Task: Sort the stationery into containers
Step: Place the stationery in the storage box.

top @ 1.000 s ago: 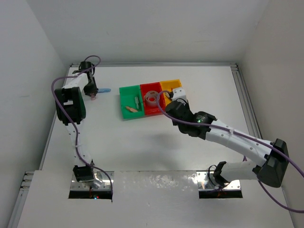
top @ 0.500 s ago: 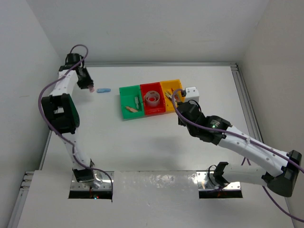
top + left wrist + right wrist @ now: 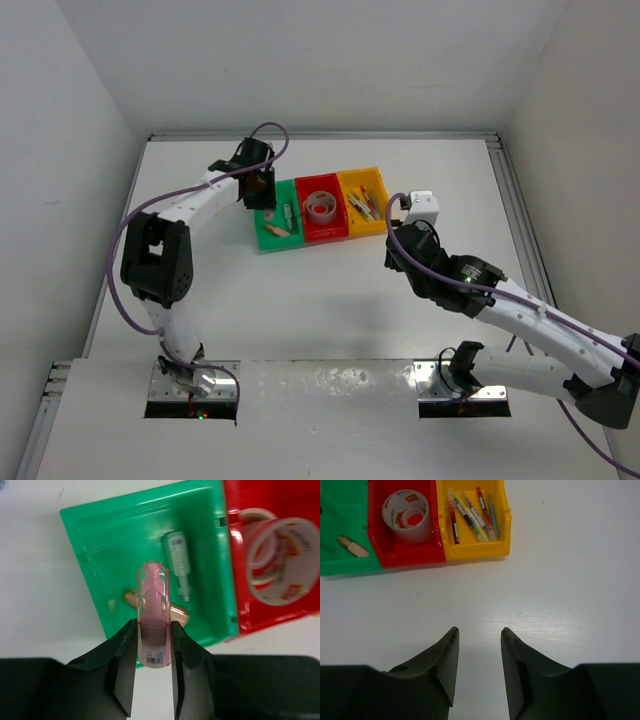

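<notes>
My left hand (image 3: pixel 154 627) holds the lower end of the pink piece (image 3: pixel 152 587). That piece hides the middle of a beige piece (image 3: pixel 179 615) lying in the green bin (image 3: pixel 110 545). The red bin (image 3: pixel 280 617) is cut off at the right edge of that view, so I cannot tell whether its tape (image 3: pixel 280 562) is one roll or two.

The pink piece is short and translucent, with a barcode label at its lower end. I pinch it between both fingers, above the middle of the green bin. Beside it in the bin lies one grey piece (image 3: pixel 177 562).

Three bins stand in a row: green, red and the yellow bin (image 3: pixel 475 550). The yellow one holds pens (image 3: pixel 470 517), four or five, overlapping too much to count surely. My right hand (image 3: pixel 479 632) is parted and holds nothing, over bare counter (image 3: pixel 560 590).
</notes>
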`<state>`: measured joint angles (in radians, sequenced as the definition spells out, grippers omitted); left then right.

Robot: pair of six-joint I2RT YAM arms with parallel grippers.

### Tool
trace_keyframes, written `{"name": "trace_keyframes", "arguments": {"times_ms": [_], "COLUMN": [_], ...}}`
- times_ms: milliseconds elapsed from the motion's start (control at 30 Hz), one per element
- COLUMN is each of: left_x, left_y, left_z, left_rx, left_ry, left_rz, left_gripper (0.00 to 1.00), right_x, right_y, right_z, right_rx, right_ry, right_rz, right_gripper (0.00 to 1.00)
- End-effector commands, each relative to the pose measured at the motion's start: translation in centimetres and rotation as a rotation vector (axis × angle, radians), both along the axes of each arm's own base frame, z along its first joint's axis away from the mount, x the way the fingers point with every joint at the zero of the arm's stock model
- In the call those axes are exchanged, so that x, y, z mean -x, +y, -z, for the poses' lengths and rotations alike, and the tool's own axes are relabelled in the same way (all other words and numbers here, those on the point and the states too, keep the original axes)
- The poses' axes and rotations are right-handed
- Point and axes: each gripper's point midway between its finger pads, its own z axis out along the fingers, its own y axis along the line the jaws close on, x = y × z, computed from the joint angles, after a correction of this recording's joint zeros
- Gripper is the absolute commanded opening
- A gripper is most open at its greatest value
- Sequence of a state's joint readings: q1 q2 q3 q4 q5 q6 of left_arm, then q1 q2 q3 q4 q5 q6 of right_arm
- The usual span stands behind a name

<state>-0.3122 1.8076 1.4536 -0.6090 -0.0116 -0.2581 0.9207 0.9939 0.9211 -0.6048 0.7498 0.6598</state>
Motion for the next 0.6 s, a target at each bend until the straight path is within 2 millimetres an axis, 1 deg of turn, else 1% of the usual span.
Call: {"name": "trace_keyframes", "arguments": {"times_ms": [0, 33, 100, 133, 200, 233, 267, 300, 333, 367, 433, 467, 500, 533, 567], "left_x": [-1.5, -1.9, -1.8, -1.9, -2.0, -1.9, -1.9, -2.0, -2.1, -2.3, -3.1, -3.7, -4.1, -5.0, -5.7], "left_y": [-1.1, -1.3, -1.5, -1.4, -0.9, -0.7, -0.4, -0.1, 0.1, 0.8, 1.5, 2.4, 2.9, 3.3, 4.8], "left_z": [-0.5, 0.1, 0.9, 1.4, 1.6, 1.6, 1.6, 1.1, 0.7, 0.2, -2.5, -3.6, -4.9, -7.5, -8.8], "left_rx": [-0.024, -0.033, -0.05, -0.062, -0.072, -0.07, -0.067, -0.045, -0.032, -0.022, 0.008, 0.018, 0.033, 0.058, 0.066], "left_ry": [-0.051, -0.04, -0.017, -0.01, -0.005, -0.003, 0.003, -0.002, -0.004, -0.011, -0.079, -0.11, -0.147, -0.224, -0.265], "left_rz": [-0.02, -0.019, -0.02, -0.025, -0.039, -0.047, -0.055, -0.069, -0.076, -0.097, -0.13, -0.155, -0.169, -0.18, -0.21], "left_gripper": [0.0, 0.0, 0.01, 0.12, 0.27, 0.45, 0.53, 0.6, 0.61, 0.62, 0.63, 0.63, 0.65, 0.68, 0.71], "right_x": [0.0, 0.1, 0.2, 0.2, 0.4, 0.4, 0.4, 0.4, 0.4, 0.3, 0.2, 0.1, 0.0, -0.1, -0.2], "right_y": [-0.2, -0.3, -0.6, -0.7, -1.0, -1.1, -1.2, -1.4, -1.3, -1.3, -1.2, -1.1, -0.9, -0.8, -0.6], "right_z": [-0.7, -0.5, -0.6, -0.6, -0.6, -0.6, -0.6, -0.6, -0.6, -0.7, -0.6, -0.8, -0.5, -0.5, -0.5], "right_rx": [-0.046, -0.046, -0.046, -0.047, -0.035, -0.034, -0.035, -0.03, -0.03, -0.029, -0.017, -0.017, -0.003, 0.007, 0.011], "right_ry": [-0.037, -0.034, -0.033, -0.03, -0.027, -0.027, -0.03, -0.033, -0.033, -0.035, -0.033, -0.035, -0.027, -0.025, -0.02], "right_rz": [0.033, 0.035, 0.044, 0.048, 0.055, 0.059, 0.063, 0.067, 0.067, 0.067, 0.064, 0.063, 0.06, 0.054, 0.045], "right_gripper": [0.38, 0.38, 0.38, 0.38, 0.38, 0.38, 0.38, 0.38, 0.39, 0.39, 0.39, 0.39, 0.39, 0.39, 0.39]}}
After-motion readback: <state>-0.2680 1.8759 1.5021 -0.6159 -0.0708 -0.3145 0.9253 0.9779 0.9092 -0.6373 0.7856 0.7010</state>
